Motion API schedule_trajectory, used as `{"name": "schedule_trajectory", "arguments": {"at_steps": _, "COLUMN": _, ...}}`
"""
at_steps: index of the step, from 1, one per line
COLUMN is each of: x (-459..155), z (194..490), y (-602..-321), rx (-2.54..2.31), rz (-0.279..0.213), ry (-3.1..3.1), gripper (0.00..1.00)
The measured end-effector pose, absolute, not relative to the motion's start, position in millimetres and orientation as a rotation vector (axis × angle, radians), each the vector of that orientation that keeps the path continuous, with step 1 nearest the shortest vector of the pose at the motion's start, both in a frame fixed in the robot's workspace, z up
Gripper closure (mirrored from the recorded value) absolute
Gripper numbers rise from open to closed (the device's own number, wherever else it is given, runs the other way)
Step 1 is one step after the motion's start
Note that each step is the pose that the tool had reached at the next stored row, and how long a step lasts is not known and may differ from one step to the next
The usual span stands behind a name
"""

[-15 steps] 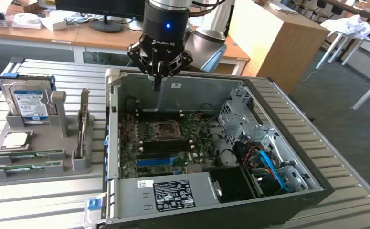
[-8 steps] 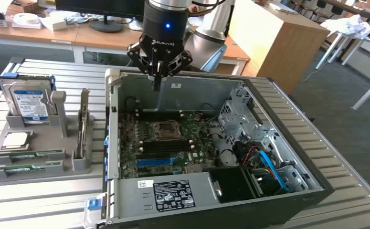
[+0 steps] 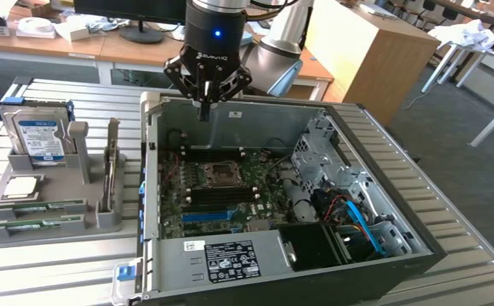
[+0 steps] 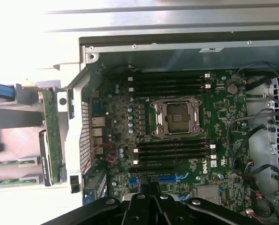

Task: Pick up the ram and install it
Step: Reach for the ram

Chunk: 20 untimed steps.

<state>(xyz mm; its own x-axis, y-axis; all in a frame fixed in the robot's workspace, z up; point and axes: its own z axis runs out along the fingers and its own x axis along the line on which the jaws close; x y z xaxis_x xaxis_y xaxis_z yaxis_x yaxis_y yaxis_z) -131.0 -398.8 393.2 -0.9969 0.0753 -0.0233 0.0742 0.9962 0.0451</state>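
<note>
Two green ram sticks (image 3: 39,205) lie in slots of a grey holder (image 3: 51,233) at the exterior view's left, beside the open computer case (image 3: 332,115). In the wrist view the sticks (image 4: 8,162) sit at the frame's edge. My gripper (image 3: 203,116) hangs above the case's back wall, well apart from the sticks, with its fingers shut and nothing between them. In the wrist view the fingers (image 4: 138,206) meet over the motherboard (image 4: 223,112), whose black memory slots (image 4: 170,150) flank the bare processor socket (image 4: 177,117).
The holder also carries a blue-labelled hard drive (image 3: 36,134) standing upright, a square silver processor (image 3: 21,187) and an upright card (image 3: 111,172). Cables and a drive cage (image 3: 332,166) fill the case's right side. A power supply (image 3: 229,258) sits at its front.
</note>
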Motion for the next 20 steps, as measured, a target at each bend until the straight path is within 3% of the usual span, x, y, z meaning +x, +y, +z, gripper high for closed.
{"name": "schedule_trajectory", "arguments": {"at_steps": 20, "x": -157, "z": 393, "y": -399, "rx": 0.116, "rz": 0.069, "ry": 3.114, "gripper": 0.90}}
